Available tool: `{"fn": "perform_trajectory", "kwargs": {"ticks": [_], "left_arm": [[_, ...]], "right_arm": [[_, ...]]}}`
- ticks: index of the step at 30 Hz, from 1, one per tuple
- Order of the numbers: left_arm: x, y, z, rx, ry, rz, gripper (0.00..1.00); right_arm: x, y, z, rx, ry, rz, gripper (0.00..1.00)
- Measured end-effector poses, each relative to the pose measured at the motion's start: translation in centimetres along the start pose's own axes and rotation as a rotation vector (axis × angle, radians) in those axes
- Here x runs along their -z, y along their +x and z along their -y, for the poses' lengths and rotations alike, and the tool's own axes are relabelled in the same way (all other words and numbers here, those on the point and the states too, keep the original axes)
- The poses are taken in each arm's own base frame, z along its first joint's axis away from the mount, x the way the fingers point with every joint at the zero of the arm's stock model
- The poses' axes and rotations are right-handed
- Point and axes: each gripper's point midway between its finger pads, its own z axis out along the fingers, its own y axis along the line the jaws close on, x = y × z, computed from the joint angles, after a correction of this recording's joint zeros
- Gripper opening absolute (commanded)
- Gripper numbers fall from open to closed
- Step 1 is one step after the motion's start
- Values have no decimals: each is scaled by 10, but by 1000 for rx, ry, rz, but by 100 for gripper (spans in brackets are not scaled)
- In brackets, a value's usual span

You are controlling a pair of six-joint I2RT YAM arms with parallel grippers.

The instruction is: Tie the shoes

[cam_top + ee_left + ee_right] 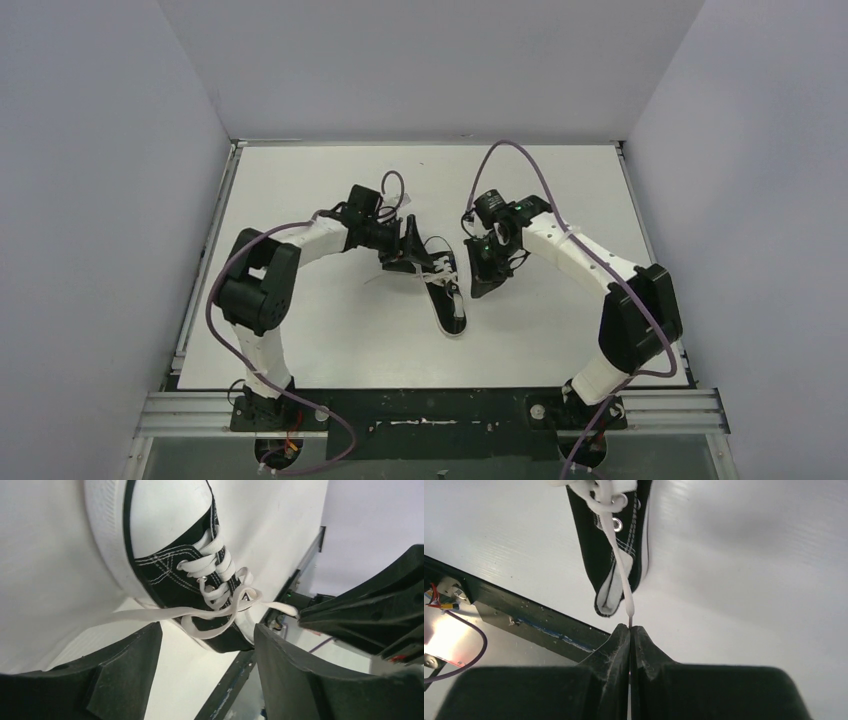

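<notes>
Where the black rail (430, 410) runs along the near edge of the table (300, 340), both arms rise from it & bend inward toward mid-table. Next out is the sneaker (447, 300), flat on its sole approx. mid-table, white toe cap pointing away from the rail, heel end nearer it. The right gripper (483, 285) is just beside the sneaker on the R side. In the R wrist view the right gripper (630, 627) is clamped tight on the tip of one lace (621, 575), which runs straight from the top eyelets to the pinched tips. The left gripper (418, 255) sits at the sneaker's far-L end. In the L wrist view the left gripper (207, 630) has its jaws spread wide w/ nothing in them, the laced front of the sneaker (165, 570) beyond. A 2nd lace end (125, 615) lies slack on the table, trailing to the L. Farthest back are the grey walls (430, 60).
</notes>
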Motion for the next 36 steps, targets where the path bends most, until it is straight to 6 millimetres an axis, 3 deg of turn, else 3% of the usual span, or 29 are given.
{"fn": "perform_trajectory", "kwargs": {"ticks": [4, 7, 9, 16, 22, 30, 32, 33, 36], "left_arm": [[28, -9, -4, -158, -120, 25, 76], [37, -14, -13, -280, -213, 26, 79], [37, -13, -20, -362, -263, 1, 90], [12, 7, -34, -575, -273, -138, 92], [-12, 19, -32, -714, -261, -166, 81], [-21, 10, -39, -758, -282, -103, 44], [-20, 15, -41, -748, -276, -95, 43], [-20, 16, -40, -747, -268, -89, 45], [-18, 20, -39, -748, -256, -79, 70]], "right_arm": [[23, 4, 14, -42, 0, 8, 0], [37, 8, 22, -56, -9, 23, 0], [43, 9, 23, -56, -22, 30, 0], [47, 10, 26, -53, -53, 25, 0], [53, 5, 31, -77, -71, 48, 0], [65, 5, 29, -79, -81, 96, 0], [69, 5, 28, -82, -84, 113, 0], [71, 5, 28, -84, -85, 120, 0], [75, 5, 28, -96, -89, 139, 0]]}}
